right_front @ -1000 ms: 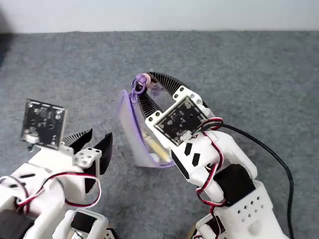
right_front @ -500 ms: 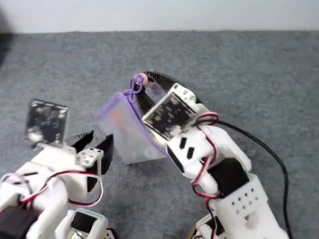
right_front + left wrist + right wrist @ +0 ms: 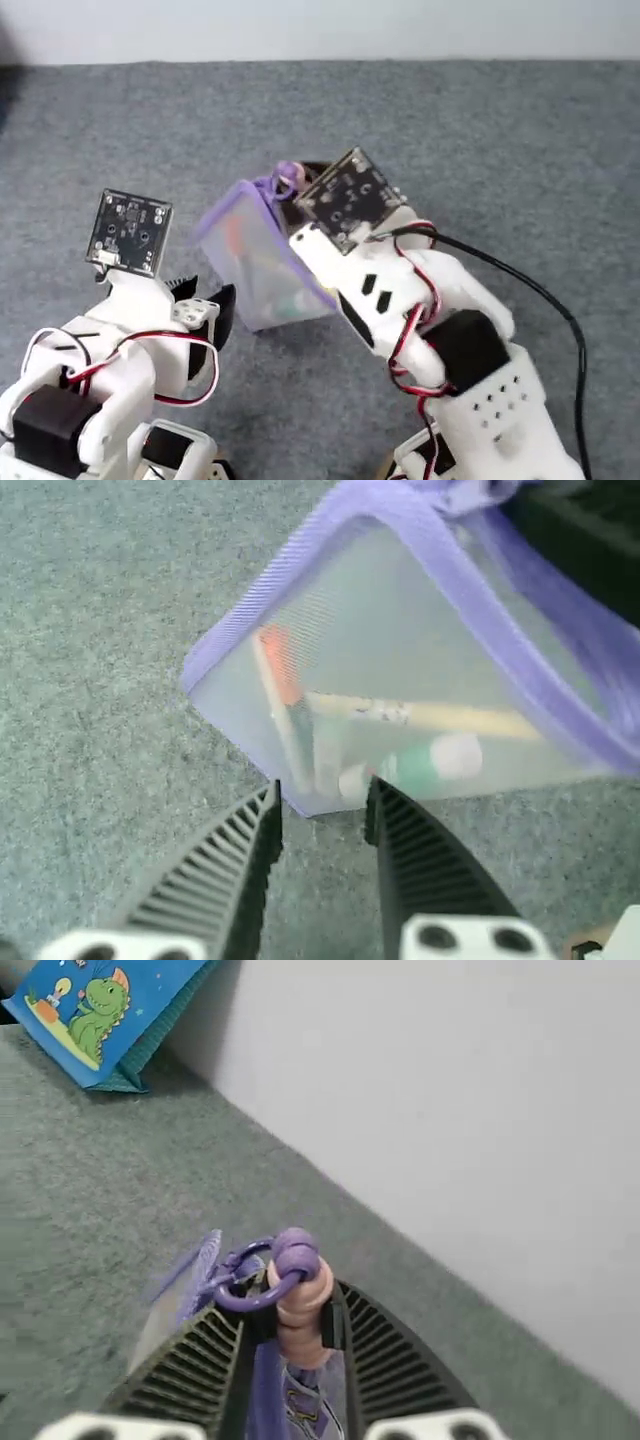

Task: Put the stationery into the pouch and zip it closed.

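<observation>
A translucent pouch (image 3: 250,268) with purple trim hangs tilted above the grey table, its low corner near the surface. Through its wall (image 3: 400,650) I see a pencil (image 3: 440,718), an orange item (image 3: 280,665) and a green-and-white item (image 3: 430,762). My right gripper (image 3: 293,1345) is shut on the pouch's top end, where a pink and purple charm (image 3: 298,1278) and ring stick out; from above, this gripper (image 3: 292,192) sits at the pouch's far end. My left gripper (image 3: 322,808) stands open just short of the pouch's low corner, with nothing between its fingers (image 3: 222,300).
Grey carpet-like table surface (image 3: 520,150) all around, with a white wall behind. A blue picture bag (image 3: 95,1010) leans against the wall far off. A black cable (image 3: 545,300) trails from the right arm.
The right arm has lowered the pouch a little and turned it. The left arm has come down and moved closer to the pouch's low corner.
</observation>
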Controlling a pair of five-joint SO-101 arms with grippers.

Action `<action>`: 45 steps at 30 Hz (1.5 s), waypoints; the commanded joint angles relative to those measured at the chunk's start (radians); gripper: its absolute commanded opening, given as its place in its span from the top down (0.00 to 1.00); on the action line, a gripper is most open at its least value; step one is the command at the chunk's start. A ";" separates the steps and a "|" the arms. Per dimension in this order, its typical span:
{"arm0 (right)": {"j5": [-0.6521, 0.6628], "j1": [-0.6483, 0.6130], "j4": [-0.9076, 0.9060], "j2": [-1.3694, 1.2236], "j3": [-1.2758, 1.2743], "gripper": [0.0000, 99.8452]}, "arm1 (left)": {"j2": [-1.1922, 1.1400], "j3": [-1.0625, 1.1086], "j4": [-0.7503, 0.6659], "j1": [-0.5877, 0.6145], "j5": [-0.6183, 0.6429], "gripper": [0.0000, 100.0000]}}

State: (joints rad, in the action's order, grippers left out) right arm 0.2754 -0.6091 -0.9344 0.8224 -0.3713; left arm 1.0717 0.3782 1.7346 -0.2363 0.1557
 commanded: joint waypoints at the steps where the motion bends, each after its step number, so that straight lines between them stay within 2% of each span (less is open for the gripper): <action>1: -0.058 -0.021 -0.166 -0.019 0.100 0.99 | 0.005 -0.015 0.015 0.002 0.011 0.86; 4: -0.083 -0.068 -0.265 -0.018 0.135 0.99 | 0.005 -0.077 0.015 0.031 0.011 0.86; 8: -0.087 -0.154 -0.295 -0.018 0.149 0.99 | 0.002 -0.147 -0.023 0.115 -0.005 0.86; 14: -0.071 -0.223 -0.305 -0.022 0.144 0.99 | 0.003 -0.148 -0.051 0.189 -0.066 0.75; 20: 0.000 -0.257 -0.300 -0.025 0.118 0.99 | -0.003 -0.147 -0.201 0.450 -0.046 0.74; 22: 0.000 -0.257 -0.300 -0.025 0.118 0.99 | -0.003 -0.147 -0.255 0.493 -0.037 0.74; 29: 0.002 -0.303 -0.305 -0.027 0.117 0.99 | -0.006 -0.137 -0.373 0.496 0.025 0.74; 32: 0.002 -0.335 -0.305 -0.028 0.117 0.99 | -0.006 -0.082 -0.402 0.451 0.025 0.74; 39: 0.002 -0.338 -0.302 -0.056 0.117 0.99 | 0.003 0.065 -0.341 0.339 -0.055 0.74; 42: 0.003 -0.332 -0.305 -0.054 0.118 0.99 | 0.003 0.071 -0.285 0.345 -0.101 0.74; 45: 0.003 -0.312 -0.305 -0.053 0.123 0.99 | 0.005 0.071 -0.255 0.408 -0.150 0.74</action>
State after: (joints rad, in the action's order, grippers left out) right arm 0.2631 -0.9436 -1.2121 0.8239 -0.2271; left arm 1.0717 0.4519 1.4492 0.1366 0.0591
